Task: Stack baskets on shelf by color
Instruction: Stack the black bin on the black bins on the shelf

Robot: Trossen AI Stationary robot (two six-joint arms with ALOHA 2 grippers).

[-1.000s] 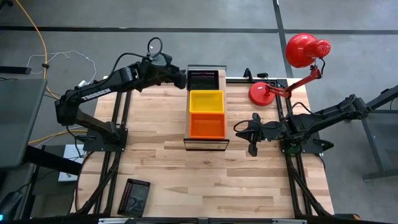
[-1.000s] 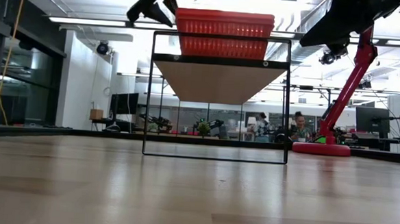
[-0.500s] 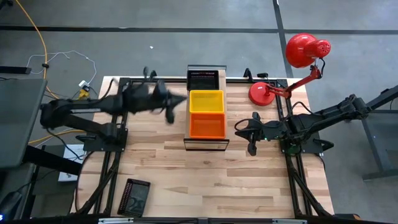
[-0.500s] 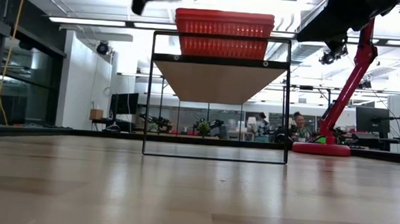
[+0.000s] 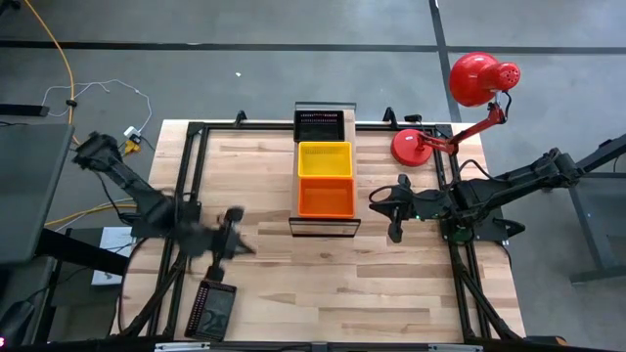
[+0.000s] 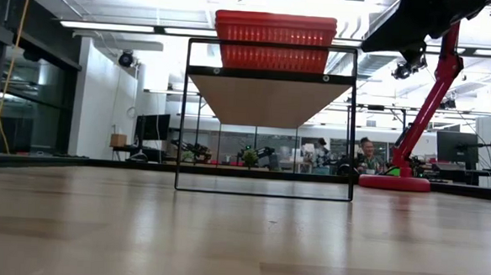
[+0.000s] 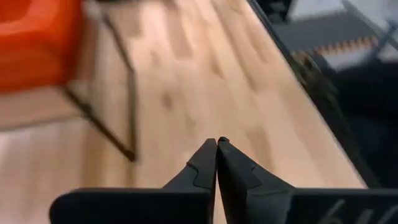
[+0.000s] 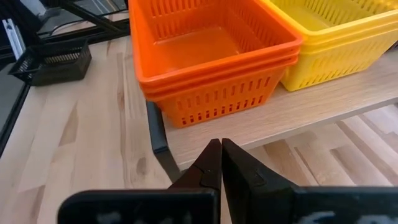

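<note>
On the shelf (image 5: 324, 227) stand three stacks of baskets: black (image 5: 319, 125) at the far end, yellow (image 5: 325, 158) in the middle and orange (image 5: 326, 198) at the near end. The orange stack (image 8: 211, 56) and yellow stack (image 8: 336, 37) also show in the right wrist view. A single black basket (image 5: 213, 310) lies on the table at the near left. My left gripper (image 5: 233, 242) is shut and empty over the table, left of the shelf's near end (image 7: 216, 146). My right gripper (image 8: 221, 147) is shut and empty just right of the orange stack (image 5: 377, 201).
A red desk lamp (image 5: 469, 98) stands at the table's far right corner. The shelf's dark frame leg (image 7: 127, 99) stands ahead of my left gripper. Dark arm mounts run along both table sides. Bare wood lies between the shelf and the near edge (image 5: 342, 293).
My left gripper has shut and swung fast from the black stack at the shelf's far end toward the table's near edge, dropping lower on the table's left side. The baskets have stayed put.
</note>
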